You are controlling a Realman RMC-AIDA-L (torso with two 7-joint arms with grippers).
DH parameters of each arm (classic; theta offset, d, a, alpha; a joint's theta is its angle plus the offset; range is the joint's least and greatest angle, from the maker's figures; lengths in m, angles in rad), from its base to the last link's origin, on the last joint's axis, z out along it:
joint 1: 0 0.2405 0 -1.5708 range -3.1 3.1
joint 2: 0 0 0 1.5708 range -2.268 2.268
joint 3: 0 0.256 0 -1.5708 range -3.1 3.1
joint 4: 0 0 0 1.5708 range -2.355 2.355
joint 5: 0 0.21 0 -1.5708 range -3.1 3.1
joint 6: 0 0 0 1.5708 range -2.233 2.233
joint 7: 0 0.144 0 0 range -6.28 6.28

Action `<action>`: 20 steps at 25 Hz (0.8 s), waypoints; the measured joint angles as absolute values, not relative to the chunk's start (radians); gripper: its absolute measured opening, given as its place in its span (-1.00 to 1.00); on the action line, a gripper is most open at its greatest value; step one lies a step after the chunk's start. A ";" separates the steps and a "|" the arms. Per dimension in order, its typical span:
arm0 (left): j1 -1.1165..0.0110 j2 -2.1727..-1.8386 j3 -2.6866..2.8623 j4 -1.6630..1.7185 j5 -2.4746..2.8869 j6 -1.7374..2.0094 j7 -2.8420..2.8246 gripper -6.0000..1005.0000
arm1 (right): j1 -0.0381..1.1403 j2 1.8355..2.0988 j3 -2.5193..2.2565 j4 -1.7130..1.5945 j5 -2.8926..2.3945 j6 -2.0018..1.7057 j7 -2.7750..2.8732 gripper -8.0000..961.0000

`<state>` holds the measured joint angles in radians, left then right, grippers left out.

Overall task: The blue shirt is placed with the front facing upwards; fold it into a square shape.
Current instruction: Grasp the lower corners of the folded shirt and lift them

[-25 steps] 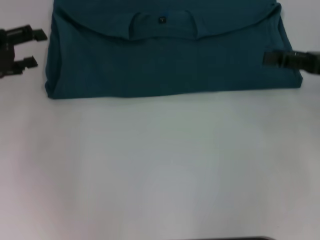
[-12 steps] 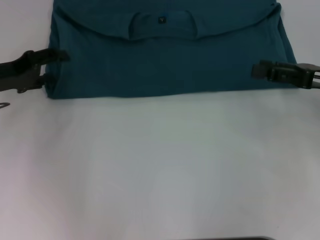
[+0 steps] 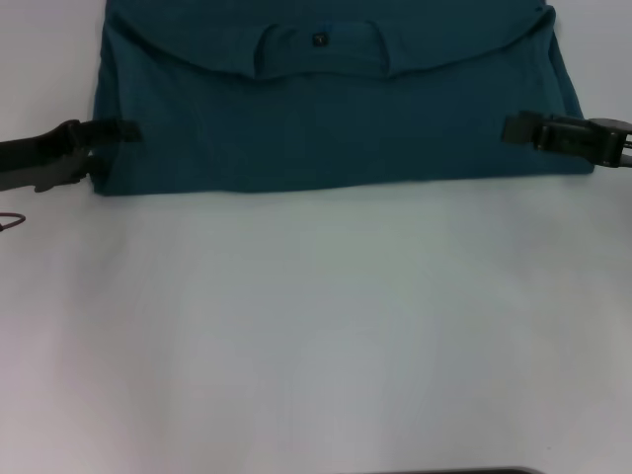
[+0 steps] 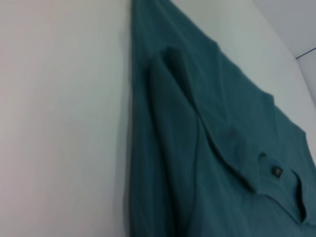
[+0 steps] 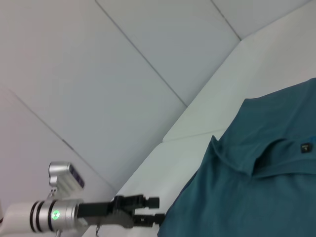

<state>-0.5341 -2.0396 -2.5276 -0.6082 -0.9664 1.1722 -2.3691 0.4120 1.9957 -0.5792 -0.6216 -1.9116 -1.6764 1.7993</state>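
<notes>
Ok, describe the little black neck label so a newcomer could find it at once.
Start at the white table, then the blue shirt folded across its far side. On the shirt's middle, in the neckline pocket under the curved fold, sits the small black neck label, the only dark square on plain teal cloth.

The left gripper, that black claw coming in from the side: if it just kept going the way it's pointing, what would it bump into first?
The left gripper points inward at the blue shirt. Its tips already overlap the shirt's left edge, so cloth comes first; height above it is unclear.
</notes>
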 joint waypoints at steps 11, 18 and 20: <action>-0.535 -2.047 -2.510 -0.601 -0.966 1.178 -2.360 0.63 | 0.411 1.994 -0.569 -0.621 -1.914 -1.676 1.807 0.86; -0.548 -2.049 -2.480 -0.591 -0.966 1.168 -2.359 0.62 | 0.409 1.994 -0.569 -0.619 -1.914 -1.677 1.807 0.86; -0.553 -2.049 -2.473 -0.588 -0.966 1.168 -2.359 0.61 | 0.407 1.994 -0.569 -0.613 -1.914 -1.679 1.806 0.86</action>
<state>-0.5531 -2.0495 -2.4731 -0.5879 -0.9664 1.1677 -2.3592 0.4074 1.9936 -0.5691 -0.6134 -1.9136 -1.6787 1.8063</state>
